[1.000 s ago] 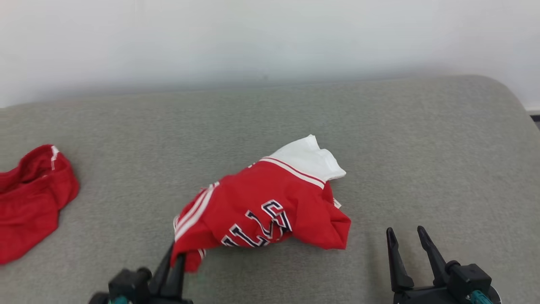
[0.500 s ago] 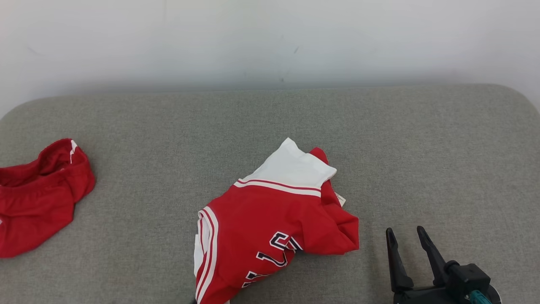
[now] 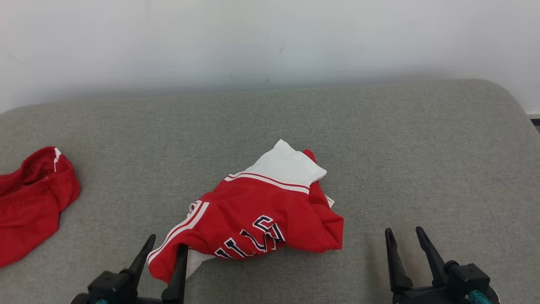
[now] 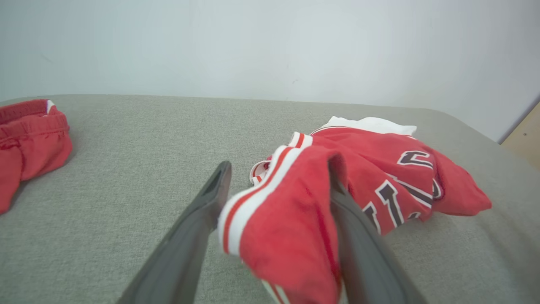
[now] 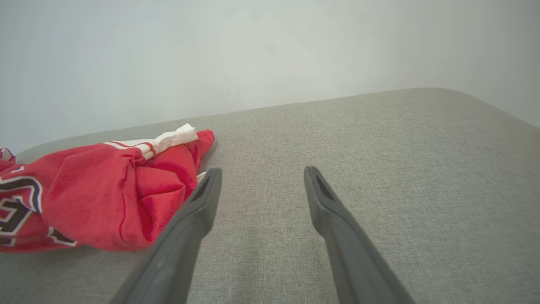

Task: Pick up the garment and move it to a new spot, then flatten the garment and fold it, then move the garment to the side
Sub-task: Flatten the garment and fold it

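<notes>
The garment (image 3: pixel 261 207) is a crumpled red jersey with white stripes, dark lettering and a white panel, lying near the middle of the grey padded surface (image 3: pixel 379 139). My left gripper (image 3: pixel 165 253) is open at its near-left corner. A fold of the garment (image 4: pixel 379 169) lies loose between the spread fingers and drapes over the right finger (image 4: pixel 358 236). My right gripper (image 3: pixel 403 230) stands open and empty to the right of the garment. In the right wrist view the right gripper (image 5: pixel 262 172) sits over bare fabric, with the garment (image 5: pixel 105 190) just left of it.
A second red cloth (image 3: pixel 29 198) lies bunched at the far left edge; it is also in the left wrist view (image 4: pixel 25 135). A pale wall rises behind the surface. The surface's rounded right corner (image 3: pixel 506 97) is at the far side.
A second ago my left gripper was shut on the garment's near-left corner; now its fingers stand apart with the fold loose between them. The head camera shifted. The right gripper has not moved.
</notes>
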